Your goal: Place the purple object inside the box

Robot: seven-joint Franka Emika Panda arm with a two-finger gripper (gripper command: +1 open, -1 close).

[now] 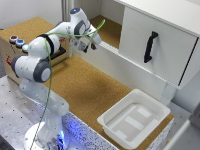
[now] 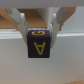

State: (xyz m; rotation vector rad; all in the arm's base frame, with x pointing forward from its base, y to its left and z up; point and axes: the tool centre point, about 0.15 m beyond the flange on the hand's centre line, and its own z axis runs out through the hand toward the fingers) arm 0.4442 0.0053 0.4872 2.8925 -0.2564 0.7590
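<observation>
The tool (image 2: pixel 39 31) is clamped on the dark purple cube with yellow letters (image 2: pixel 39 43), its two pale fingers (image 2: pixel 22 30) pressing the cube's opposite sides, as the wrist view shows plainly; the cube hangs free under the tool with a large "A" facing the camera. In the exterior view the white Franka arm (image 1: pixel 37 55) reaches toward the far side of the cork-covered tabletop (image 1: pixel 85 85), with the tool (image 1: pixel 90 43) raised above the surface close to the big white cabinet with a black handle (image 1: pixel 155 42); the cube itself is too small to make out there. The shallow white rectangular plastic bin with a flared rim (image 1: pixel 161 106) sits well apart from the tool, at the tabletop's near corner on the exterior view's right, and it looks empty. So the pick seems done and the carry is the step in hand. The next move calls for swinging the cube across the tabletop to a spot over the bin's ridged floor, lowering it inside the rim, then parting the fingers. A brown crate with round buttons (image 1: pixel 15 47) stands at the exterior view's left, out of the way.
</observation>
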